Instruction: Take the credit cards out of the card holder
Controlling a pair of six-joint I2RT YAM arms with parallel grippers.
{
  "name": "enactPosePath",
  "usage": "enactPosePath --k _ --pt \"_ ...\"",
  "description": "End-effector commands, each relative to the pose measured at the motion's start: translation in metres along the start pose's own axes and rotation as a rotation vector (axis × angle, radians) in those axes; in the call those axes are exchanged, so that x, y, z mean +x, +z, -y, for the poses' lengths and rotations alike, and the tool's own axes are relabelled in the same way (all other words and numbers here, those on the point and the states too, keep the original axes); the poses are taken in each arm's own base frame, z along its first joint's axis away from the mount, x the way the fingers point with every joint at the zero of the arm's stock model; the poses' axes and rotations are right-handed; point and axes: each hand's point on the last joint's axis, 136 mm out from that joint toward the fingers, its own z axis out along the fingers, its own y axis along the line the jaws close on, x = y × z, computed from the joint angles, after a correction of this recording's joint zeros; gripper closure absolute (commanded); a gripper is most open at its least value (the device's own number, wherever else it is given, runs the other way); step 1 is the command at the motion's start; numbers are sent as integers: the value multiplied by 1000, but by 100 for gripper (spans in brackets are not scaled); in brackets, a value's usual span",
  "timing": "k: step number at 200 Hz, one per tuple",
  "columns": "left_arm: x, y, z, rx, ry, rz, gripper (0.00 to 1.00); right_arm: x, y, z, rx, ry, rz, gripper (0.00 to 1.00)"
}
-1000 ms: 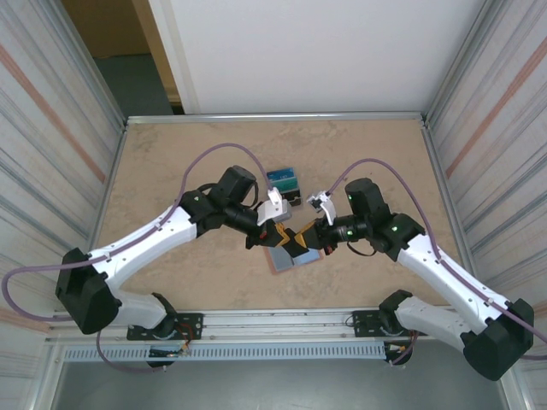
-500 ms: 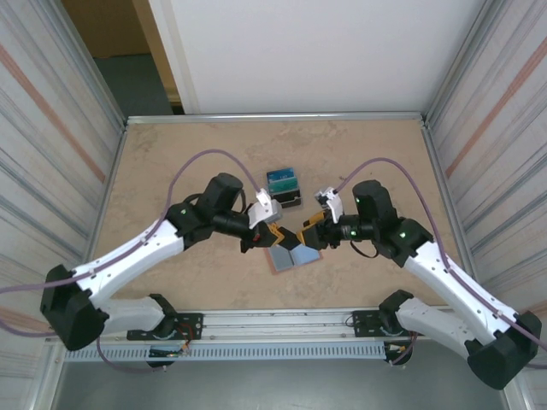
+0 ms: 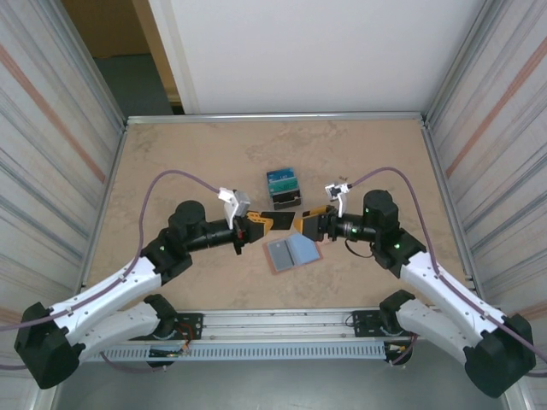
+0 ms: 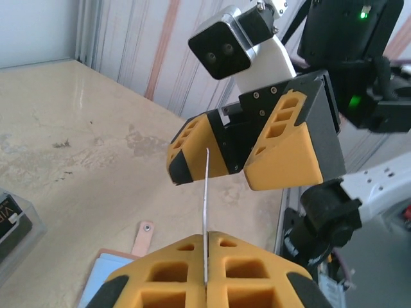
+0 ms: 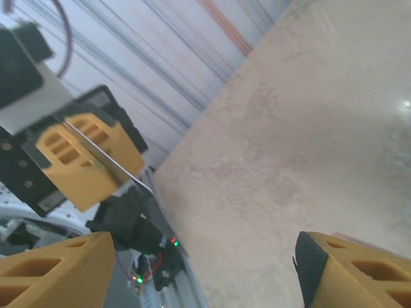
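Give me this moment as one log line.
left hand: shut on credit card | right hand: open, facing card | card holder: open, lying flat

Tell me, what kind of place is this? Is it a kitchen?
Probably a robot test booth, not a kitchen: two robot arms bolted to a metal rail, and ribbed panel walls closing in a beige table.

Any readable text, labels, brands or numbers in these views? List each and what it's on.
Nothing reads in full.
Dark card at the left wrist view's edge: white letters, maybe "VI", cut off by the frame.
Teal cards in the stand: print too small to read.
Wallet: no text visible.
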Motion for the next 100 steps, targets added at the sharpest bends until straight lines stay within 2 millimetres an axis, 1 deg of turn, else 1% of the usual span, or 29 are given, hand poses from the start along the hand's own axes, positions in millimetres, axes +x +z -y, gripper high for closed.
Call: enactPosePath --k 1,16,22,36,56,67,71,80,94,100 --pt "-26 -3 2 16 -83 131 100 -16 5 -34 -143 -50 34 27" --pt "-26 -2 -1 7 -113 150 100 -16 9 -43 -162 -91 19 29" --pt "-26 -2 -2 6 -126 158 100 -15 11 -48 -168 -108 13 32" --pt "-29 -1 -2 18 -141 175 100 -15 16 -49 -163 -121 -2 41" --pt "-31 2 2 47 -154 182 100 -15 21 -50 -185 -118 -12 44" --pt "-31 3 2 53 -162 179 100 -17 21 -55 -205 -124 -9 52" --pt "-31 3 2 56 -162 179 100 -15 26 -50 -202 -112 -23 55" --pt "-30 4 1 55 -166 177 100 -16 27 -51 -208 -115 -26 61" --pt "-28 3 -1 44 -174 175 100 -18 27 -53 -207 -121 -21 73" --pt "-28 3 -2 38 -175 177 100 -19 27 -53 -206 -128 -17 81"
